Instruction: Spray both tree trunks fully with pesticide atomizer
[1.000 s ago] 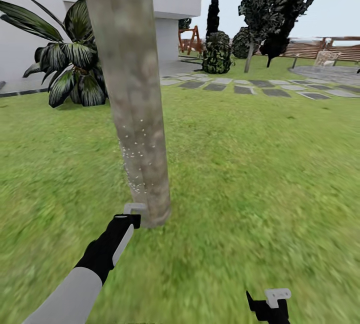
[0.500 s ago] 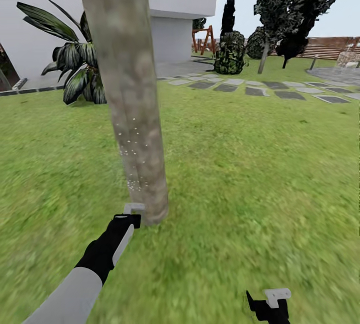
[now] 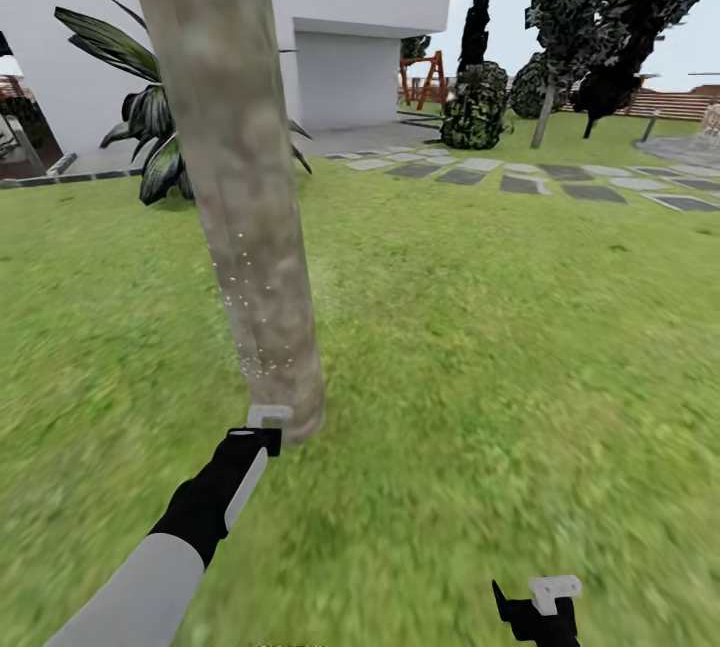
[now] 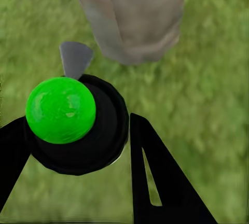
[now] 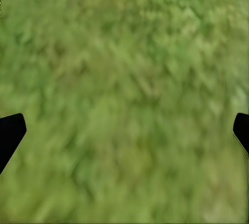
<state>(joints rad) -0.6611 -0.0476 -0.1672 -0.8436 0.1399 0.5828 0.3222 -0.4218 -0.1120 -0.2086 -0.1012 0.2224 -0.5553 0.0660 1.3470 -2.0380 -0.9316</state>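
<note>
A thick, blotchy grey-brown tree trunk (image 3: 250, 227) rises from the grass just ahead, left of centre. Whitish pesticide specks (image 3: 248, 327) dot its lower part. My left gripper (image 3: 262, 422) hangs right at the trunk's foot, shut on the pesticide atomizer (image 4: 78, 125). The atomizer is a round black body with a bright green ball on top and a grey spout (image 4: 75, 58) aimed toward the trunk base (image 4: 129, 16). My right gripper (image 3: 545, 597) hovers low at the lower right over bare grass, and its fingertips (image 5: 10, 133) stand wide apart with nothing between them.
A white house (image 3: 360, 17) stands behind, with a broad-leaved plant (image 3: 150, 137) to the trunk's left. Grey stepping stones (image 3: 540, 177) cross the lawn at the right. Dark trees (image 3: 600, 17), a bush (image 3: 475, 107) and a brown fence (image 3: 690, 102) stand far right.
The whole view has shifted: the house, plant and far trees slide right and the trunk leans further left in the picture. Both arms keep their places in the view.
</note>
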